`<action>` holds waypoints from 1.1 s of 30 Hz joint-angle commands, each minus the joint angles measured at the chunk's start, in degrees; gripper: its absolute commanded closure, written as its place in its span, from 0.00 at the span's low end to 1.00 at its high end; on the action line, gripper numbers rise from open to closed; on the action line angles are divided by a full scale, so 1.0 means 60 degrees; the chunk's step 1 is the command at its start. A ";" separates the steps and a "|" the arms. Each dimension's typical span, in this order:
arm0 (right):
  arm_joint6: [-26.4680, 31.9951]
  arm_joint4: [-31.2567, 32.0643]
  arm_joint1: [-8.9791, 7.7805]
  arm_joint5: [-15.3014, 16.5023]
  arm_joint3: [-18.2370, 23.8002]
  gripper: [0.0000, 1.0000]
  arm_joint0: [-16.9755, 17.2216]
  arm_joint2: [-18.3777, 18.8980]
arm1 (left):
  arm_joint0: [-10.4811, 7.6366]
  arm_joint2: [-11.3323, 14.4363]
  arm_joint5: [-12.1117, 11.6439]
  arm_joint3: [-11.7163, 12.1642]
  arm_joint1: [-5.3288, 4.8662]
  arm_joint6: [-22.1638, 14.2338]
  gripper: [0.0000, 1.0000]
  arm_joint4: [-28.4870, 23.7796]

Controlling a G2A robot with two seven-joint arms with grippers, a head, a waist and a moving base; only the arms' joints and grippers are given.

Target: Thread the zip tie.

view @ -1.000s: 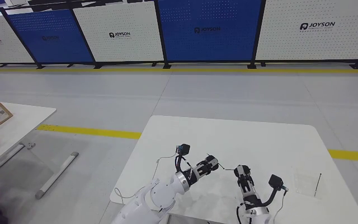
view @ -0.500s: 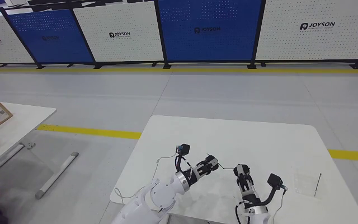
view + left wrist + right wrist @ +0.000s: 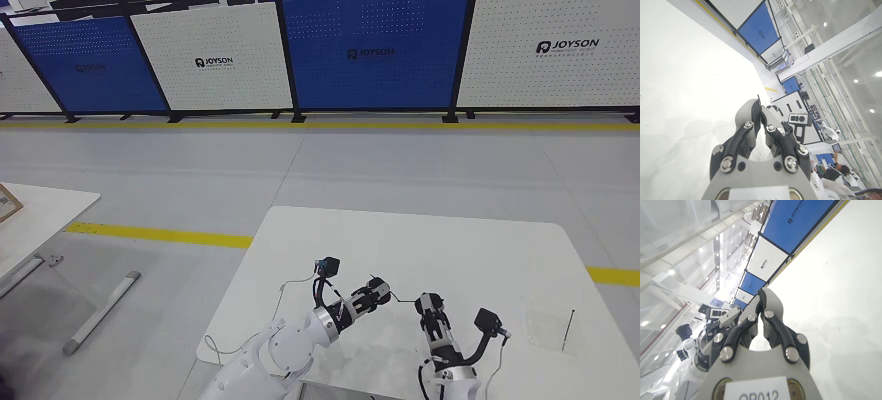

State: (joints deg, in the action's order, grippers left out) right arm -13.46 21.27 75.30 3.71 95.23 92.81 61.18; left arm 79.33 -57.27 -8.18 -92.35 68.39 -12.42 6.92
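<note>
I have the left end effector (image 3: 378,292) pressed together on one end of the zip tie (image 3: 402,298), with a short black tip poking out past its fingertips (image 3: 755,108) in the left wrist view. The right end effector (image 3: 424,302) is likewise pinched shut at the tie's other end. The thin black strip spans the small gap between the two, over the near part of the white desk (image 3: 420,235).

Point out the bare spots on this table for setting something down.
Bare: the table's far half, and its left edge. Crowded: near middle, where left end effector and right end effector grip the zip tie; the clear packet sits near right.
</note>
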 commanded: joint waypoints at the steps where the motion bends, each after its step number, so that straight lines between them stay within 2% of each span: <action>1: 0.0008 0.0000 0.0017 0.0012 -0.0023 1.00 -0.0028 -0.0009 | 0.0000 0.0000 0.0000 0.0000 0.0000 0.0000 1.00 0.0000; 5: 0.0155 0.0051 0.0080 -0.0161 -0.0285 1.00 -0.0275 -0.0144 | 0.0000 0.0000 0.0000 0.0000 0.0000 0.0000 1.00 0.0000; 19: 0.0165 0.0038 0.0081 -0.0154 -0.0283 1.00 -0.0275 -0.0140 | 0.0000 0.0000 0.0000 0.0000 0.0000 0.0000 1.00 0.0000; 24: 0.0305 -0.0207 0.0073 0.0342 -0.0214 1.00 -0.0181 0.0053 | -0.0012 -0.0009 -0.0043 0.0077 0.0061 -0.0178 1.00 -0.1142; 30: 0.0485 -0.0430 0.0099 0.0726 -0.0385 1.00 -0.0254 0.0135 | 0.0063 -0.0180 -0.0671 0.0115 0.0077 -0.0366 1.00 -0.2168; 33: 0.0349 -0.0551 0.0139 0.1049 -0.0519 1.00 -0.0338 0.0100 | 0.0089 -0.0212 -0.0833 0.0097 0.0066 -0.0595 1.00 -0.2362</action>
State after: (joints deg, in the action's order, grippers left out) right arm -11.00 18.19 76.07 9.33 92.33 90.87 61.83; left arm 79.83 -58.51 -13.02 -91.68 68.81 -15.78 -7.30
